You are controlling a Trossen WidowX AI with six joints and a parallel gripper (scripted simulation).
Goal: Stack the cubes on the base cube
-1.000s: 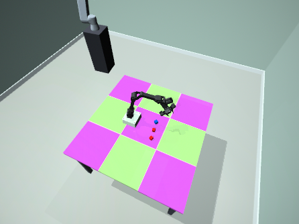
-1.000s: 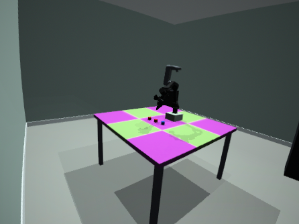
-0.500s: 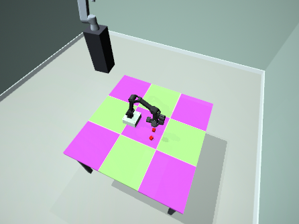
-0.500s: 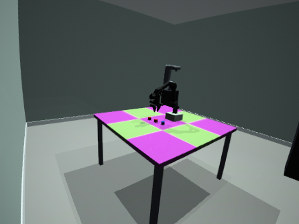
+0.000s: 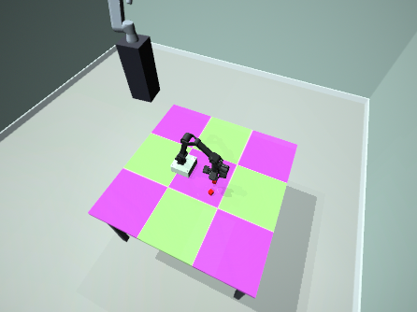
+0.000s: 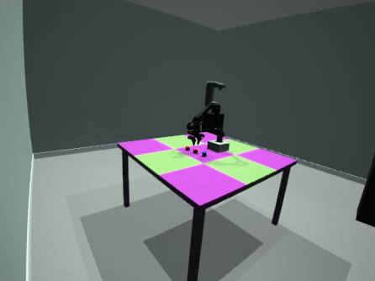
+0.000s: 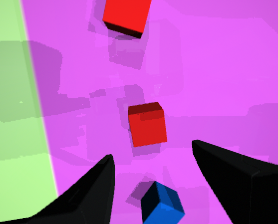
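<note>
A red cube (image 5: 210,191) (image 6: 187,148) (image 7: 126,15) lies on the table at the end of a spaced row. A second red cube (image 5: 214,181) (image 6: 195,151) (image 7: 149,129) is in the middle of the row. A blue cube (image 6: 204,154) (image 7: 162,210) is at the other end; the arm hides it in the top view. The frames do not mark which cube is fixed. My gripper (image 6: 196,144) (image 7: 152,153) is open and empty, pointing down above the row. In the wrist view the middle red cube shows just beyond the fingertips, and the blue cube shows low between the fingers.
The arm's white base block (image 5: 181,169) (image 6: 219,147) stands on the checkered table (image 5: 178,220) (image 6: 202,186), beside the cube row. A grey arm (image 5: 114,6) on a dark pedestal (image 5: 137,71) stands off the table.
</note>
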